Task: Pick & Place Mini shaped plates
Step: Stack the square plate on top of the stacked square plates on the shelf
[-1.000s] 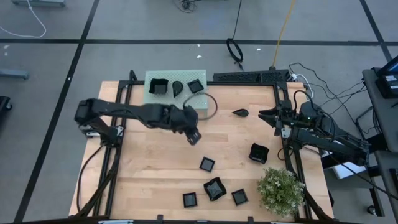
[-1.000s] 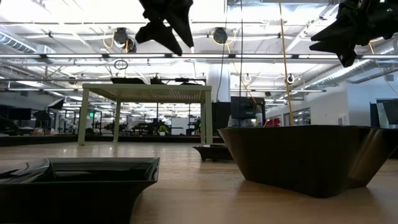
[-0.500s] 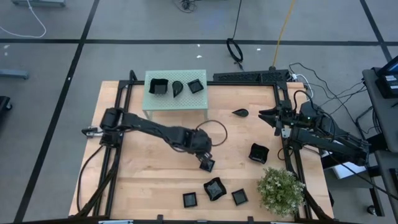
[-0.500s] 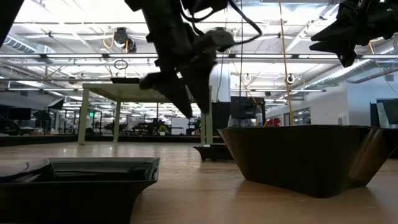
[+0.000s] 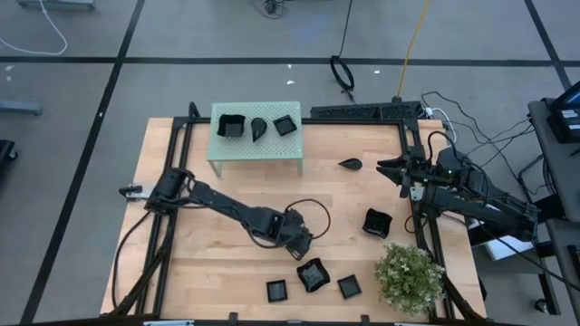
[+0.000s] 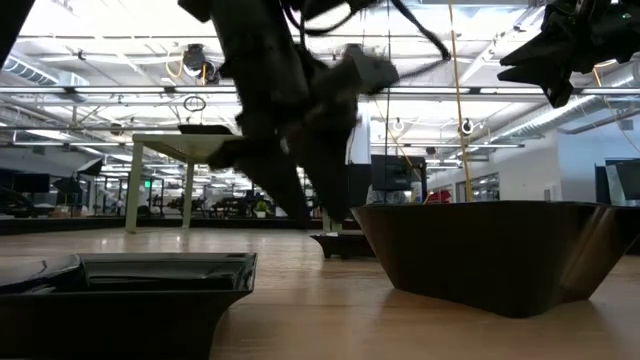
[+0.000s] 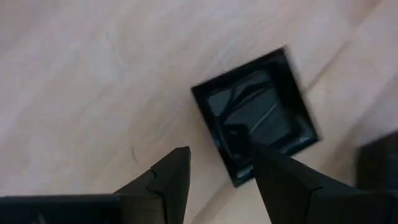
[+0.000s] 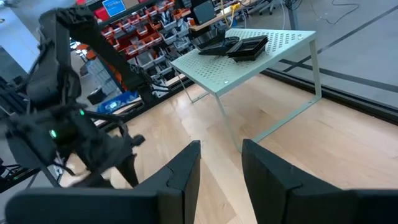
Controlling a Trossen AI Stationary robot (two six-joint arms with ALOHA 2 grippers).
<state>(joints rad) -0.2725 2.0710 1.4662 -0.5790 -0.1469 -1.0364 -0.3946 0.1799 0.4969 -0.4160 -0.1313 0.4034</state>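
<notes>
bench (image 5: pixel 181 272): wooden top carrying everything, arms mounted at its left and right edges.
green platform (image 5: pixel 258 145): stands at the bench's back edge, looks like the drop-off spot since three black dishes already sit on it.
plant (image 5: pixel 410 276): fake greenery at the front right corner, just clutter to steer around.
left gripper (image 7: pixel 217 177): stretched out low over mid-bench, fingers parted a moderate way and empty, straddling the near rim of a plate. I'd guess it's lining up a pinch on that rim.
right gripper (image 8: pixel 219 163): parked at the right edge, fingers apart with nothing between them, just waiting.
small square plate (image 7: pixel 255 124): the one being targeted, flat on the wood roughly mid-bench, not lifted yet.
other plates (image 5: pixel 311 274): a few more near the front edge, one deeper dish (image 5: pixel 377 223) toward the right edge, one teardrop dish (image 5: pixel 351 164) further back. So plenty left to move.
</notes>
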